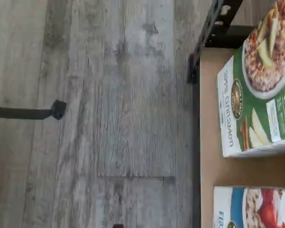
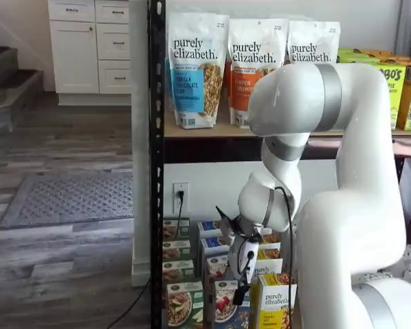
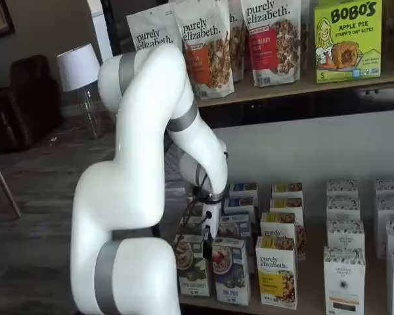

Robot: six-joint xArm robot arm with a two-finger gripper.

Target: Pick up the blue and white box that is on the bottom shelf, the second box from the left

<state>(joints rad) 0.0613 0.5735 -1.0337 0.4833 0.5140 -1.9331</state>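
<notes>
The blue and white box (image 2: 225, 306) stands at the front of the bottom shelf (image 1: 211, 142), between a green-trimmed box (image 2: 181, 306) and a yellow box (image 2: 275, 303). It shows in both shelf views, also as the blue and white box (image 3: 231, 270), and the lower part of its front shows in the wrist view (image 1: 253, 207). My gripper (image 2: 239, 290) hangs in front of and slightly above this box, apart from it. The gripper (image 3: 210, 230) has its black fingers seen side-on and carries no box; its jaws stand open.
More rows of like boxes stand behind the front ones. White boxes (image 3: 345, 275) fill the shelf's right part. Granola bags (image 2: 198, 68) stand on the tan upper tier. A black steel post (image 2: 156, 164) rises at the rack's left. Grey plank floor (image 1: 109, 114) lies before the shelf.
</notes>
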